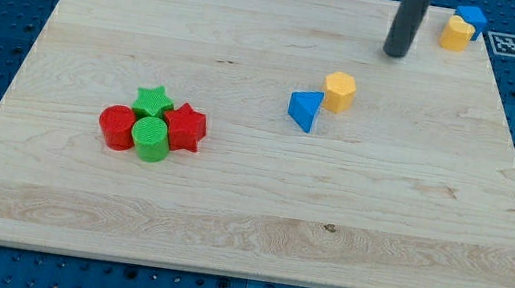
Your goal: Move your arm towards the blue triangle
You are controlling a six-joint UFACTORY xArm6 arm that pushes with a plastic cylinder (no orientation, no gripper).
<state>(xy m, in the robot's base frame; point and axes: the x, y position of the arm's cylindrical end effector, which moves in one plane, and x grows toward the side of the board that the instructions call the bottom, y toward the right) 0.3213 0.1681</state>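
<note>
The blue triangle (305, 109) lies near the middle of the wooden board (246, 223), touching or almost touching a yellow hexagon block (340, 91) at its upper right. My tip (395, 53) is the lower end of the dark rod coming down from the view's top. It stands above and to the right of the blue triangle, apart from it, with the yellow hexagon roughly between them.
A yellow block (457, 34) and a blue block (473, 18) sit together at the top right corner. A cluster at the left holds a green star (152, 101), a red star (184, 127), a red cylinder (117, 127) and a green cylinder (150, 138).
</note>
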